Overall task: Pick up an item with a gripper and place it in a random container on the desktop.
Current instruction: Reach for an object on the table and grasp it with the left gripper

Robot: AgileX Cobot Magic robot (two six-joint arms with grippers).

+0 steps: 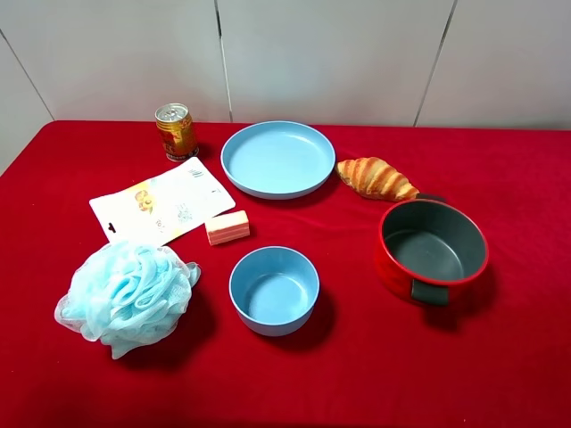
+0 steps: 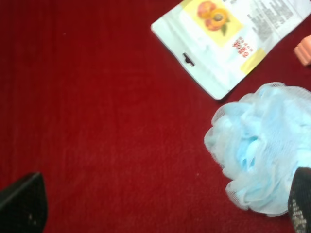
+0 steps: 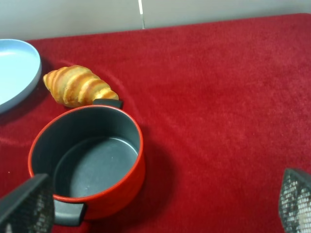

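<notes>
**Soap bar untouched on the cloth; the left arm is the nearer one**

The pinkish-orange soap bar [image 1: 227, 227] lies on the red desktop [image 1: 500, 374], just beside the printed sachet [image 1: 161, 203] and just behind the small blue bowl [image 1: 274, 290]. Its long axis runs across the high view, slightly tilted. The left gripper [image 2: 161, 204] is spread wide and holds nothing. The mesh bath puff [image 2: 260, 150] sits between it and the bar, and only the bar's corner shows there, so alignment is probably unsettled. The right gripper [image 3: 160, 204], equally wide and empty, hangs by the red pot [image 3: 87, 160].
</notes>
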